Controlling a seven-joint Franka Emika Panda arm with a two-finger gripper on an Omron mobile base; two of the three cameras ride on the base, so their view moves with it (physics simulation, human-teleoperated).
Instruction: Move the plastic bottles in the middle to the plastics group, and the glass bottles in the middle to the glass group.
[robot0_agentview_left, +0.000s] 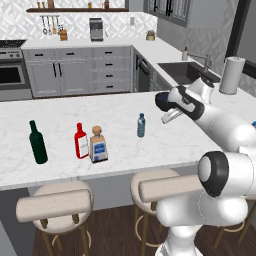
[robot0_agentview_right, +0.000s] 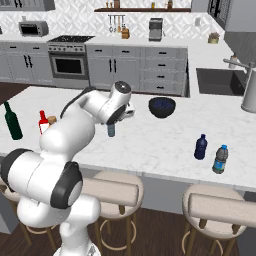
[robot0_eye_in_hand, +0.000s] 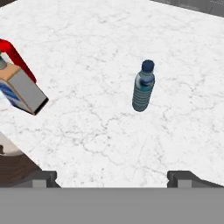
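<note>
A white marble island counter (robot0_agentview_left: 120, 107) runs across the kitchen, with round cushioned stools (robot0_agentview_left: 55, 202) tucked under its near edge. Behind it stand grey cabinets (robot0_agentview_left: 75, 70), an oven (robot0_agentview_right: 69, 64), a coffee machine (robot0_agentview_left: 96, 29) on the back counter, and a sink (robot0_agentview_left: 187, 70) with a paper towel roll (robot0_agentview_left: 232, 75) beside it. A dark bowl (robot0_agentview_right: 162, 107) sits on the island, its contents too dim to make out. At the left end stand the tall green wine bottle (robot0_agentview_left: 37, 142) and the flat red bottle (robot0_agentview_left: 81, 141), with the square amber bottle (robot0_agentview_left: 98, 146) touching or just beside the red one, upright, cork stopper on. The slim pale blue-grey water bottle (robot0_agentview_left: 141, 125) stands upright alone near the middle of the island, well apart from the others. Toward the right end, the squat dark navy bottle (robot0_agentview_right: 200, 147) stands near the blue bottle with a pale label band (robot0_agentview_right: 220, 159), both upright. The gripper (robot0_eye_in_hand: 112, 177) hangs over the counter to the right of the water bottle (robot0_eye_in_hand: 143, 86), its fingers spread wide apart and holding nothing.
</note>
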